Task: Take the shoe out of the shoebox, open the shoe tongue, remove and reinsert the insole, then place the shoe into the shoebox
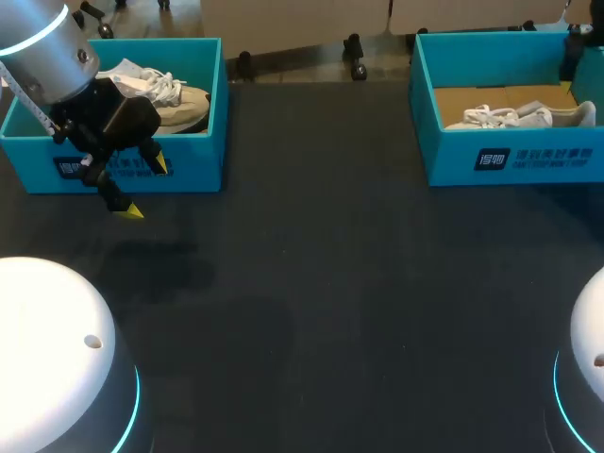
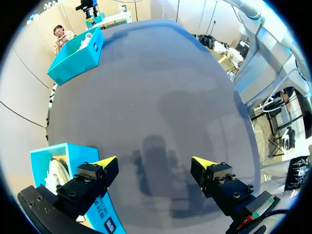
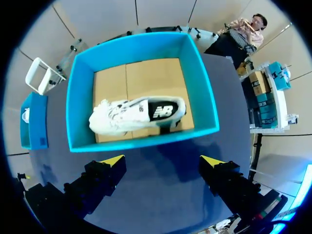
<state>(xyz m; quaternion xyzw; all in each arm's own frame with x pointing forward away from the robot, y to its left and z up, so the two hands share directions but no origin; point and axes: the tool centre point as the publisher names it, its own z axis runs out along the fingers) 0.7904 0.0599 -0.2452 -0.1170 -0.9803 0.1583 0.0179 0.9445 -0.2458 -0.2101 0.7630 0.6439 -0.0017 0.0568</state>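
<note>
— Where are the shoes just now?

— Both are boxed. In the head view, the left shoebox (image 1: 193, 160) sits in the upper left of the frame with a beige-and-white shoe (image 1: 179, 104) inside. The right shoebox (image 1: 528, 156) sits in the upper right and holds a white shoe (image 1: 519, 116), which lies on its side on the cardboard floor (image 1: 472, 97) with its laces toward the frame's left.

— And the left arm (image 1: 42, 52)?

— It comes in from the upper left corner. The left jaws hang in front of the left shoebox's front wall, above the dark surface (image 1: 330, 302). They stand wide apart and grip nothing. In its wrist view that box is just beside one finger, with only bare surface between the two fingers.

— The right side?

— The right wrist view looks down into the right shoebox, and the whole white shoe shows ahead of the fingers. The right jaws are also spread wide and hold nothing. They are on the near side of the box's wall, over the surface, clear of both shoe and box.

— Is anything touching a shoe?

— No, neither shoe is touched.
</note>
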